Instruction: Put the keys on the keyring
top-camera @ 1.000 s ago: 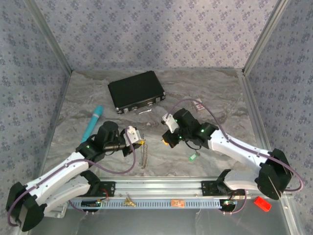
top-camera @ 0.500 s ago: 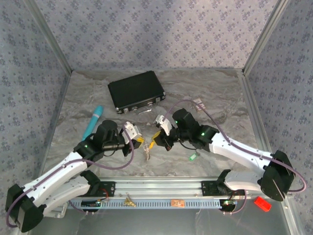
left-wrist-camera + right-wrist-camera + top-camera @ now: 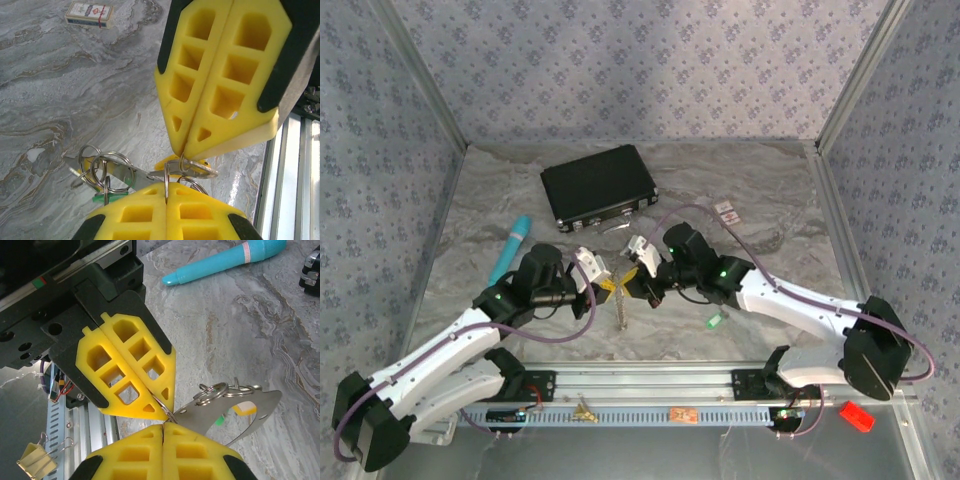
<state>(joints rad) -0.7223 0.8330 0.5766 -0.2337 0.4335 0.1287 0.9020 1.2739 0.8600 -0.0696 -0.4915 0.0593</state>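
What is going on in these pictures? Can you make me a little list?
left gripper: shut, pinching the keyring
right gripper: shut, pinching the same keyring, tip to tip with the left
keys: green and yellow heads among the rings; one green key loose on the table
also on the table: black case, blue-green stick, small card

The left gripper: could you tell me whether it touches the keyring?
Touching: the left wrist view shows the left gripper shut on the keyring.
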